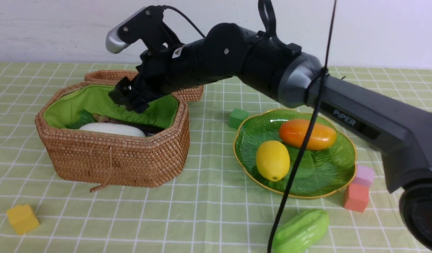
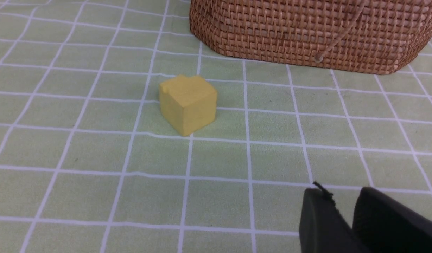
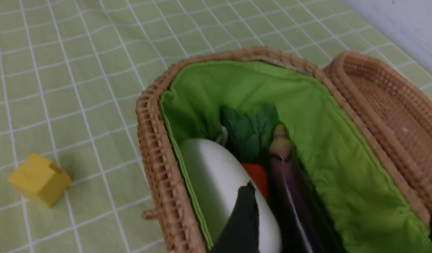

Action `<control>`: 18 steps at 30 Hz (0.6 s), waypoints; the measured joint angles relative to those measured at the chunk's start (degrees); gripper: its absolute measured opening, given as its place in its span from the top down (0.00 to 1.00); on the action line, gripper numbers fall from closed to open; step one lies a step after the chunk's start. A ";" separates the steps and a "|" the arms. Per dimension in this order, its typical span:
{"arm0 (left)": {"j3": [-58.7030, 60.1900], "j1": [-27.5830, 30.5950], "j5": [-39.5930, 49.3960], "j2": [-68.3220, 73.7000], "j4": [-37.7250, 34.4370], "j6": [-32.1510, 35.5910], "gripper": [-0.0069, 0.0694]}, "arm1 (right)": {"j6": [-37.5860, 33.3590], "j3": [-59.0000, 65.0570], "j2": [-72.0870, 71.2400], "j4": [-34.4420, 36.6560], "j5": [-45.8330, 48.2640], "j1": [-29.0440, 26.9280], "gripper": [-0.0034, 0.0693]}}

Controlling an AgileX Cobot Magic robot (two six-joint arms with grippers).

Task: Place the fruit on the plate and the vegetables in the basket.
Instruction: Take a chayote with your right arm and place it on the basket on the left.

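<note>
The wicker basket (image 1: 131, 158) stands at the left with its lid open. Inside lie a white radish (image 3: 216, 175), a red-orange vegetable (image 3: 258, 175) and a purple eggplant (image 3: 290, 189). My right gripper (image 1: 129, 100) hangs over the basket's inside, jaws wide open and empty, above the eggplant. The green plate (image 1: 321, 175) at the right holds a yellow lemon (image 1: 272, 160) and an orange mango (image 1: 307, 134). A light-green gourd (image 1: 300, 232) lies on the cloth in front of the plate. My left gripper (image 2: 342, 196) hovers low over the cloth, empty, with only a narrow gap between its fingers.
The basket's lid (image 1: 114, 75) lies open behind it. Foam cubes sit on the checked cloth: yellow (image 1: 22, 218) at the near left, green (image 1: 238, 117) behind the plate, pink (image 1: 363, 174) and red-orange (image 1: 356, 196) at its right edge. My right arm spans above the plate.
</note>
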 joint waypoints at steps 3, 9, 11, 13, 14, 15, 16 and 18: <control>0.00 0.00 0.00 0.00 0.00 0.00 0.71 | 4.11 0.00 -3.05 -4.93 5.21 -0.95 0.12; 0.00 0.00 0.00 0.00 0.00 0.00 0.71 | 11.04 5.18 -15.56 -9.10 16.57 -5.43 0.22; 0.00 0.00 0.00 0.00 0.00 0.00 0.70 | 12.17 10.74 -21.27 -10.23 17.89 -7.21 0.23; 0.00 0.00 0.00 0.00 0.00 0.00 0.70 | 12.53 14.08 -24.61 -11.11 18.67 -7.97 0.23; 0.00 0.00 0.00 0.00 0.00 0.00 0.70 | 14.22 19.85 -28.53 -11.96 20.10 -8.90 0.23; 0.00 0.00 0.00 0.00 0.00 0.00 0.70 | 16.19 23.60 -30.52 -12.22 21.05 -9.27 0.23; 0.00 0.00 0.00 0.00 0.00 0.00 0.70 | 18.59 27.32 -32.18 -12.36 21.90 -9.45 0.23; 0.00 0.00 0.00 0.00 0.00 0.00 0.69 | 22.05 34.29 -34.31 -12.80 23.20 -9.59 0.23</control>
